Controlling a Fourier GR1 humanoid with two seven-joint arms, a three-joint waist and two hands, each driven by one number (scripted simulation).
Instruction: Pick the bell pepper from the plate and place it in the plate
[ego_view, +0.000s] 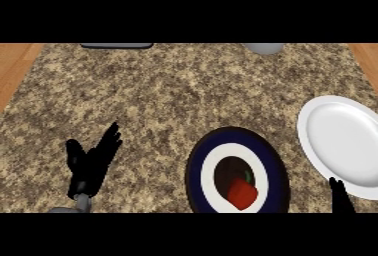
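Observation:
A red bell pepper (241, 193) with a green stem lies in the dark centre of a navy plate with a white ring (199, 165), low in the middle of the head view. A plain white plate (341, 142) stands to its right, near the counter's right edge. My left hand (90, 162) rests open at the lower left, fingers up, well away from both plates. Only the fingertips of my right hand (339, 196) show at the lower right, over the white plate's near rim and apart from the pepper.
The speckled stone counter (170, 95) spreads across the view, with wooden floor at both far corners. A dark flat object (117, 45) and a grey round object (263, 48) sit at the counter's far edge.

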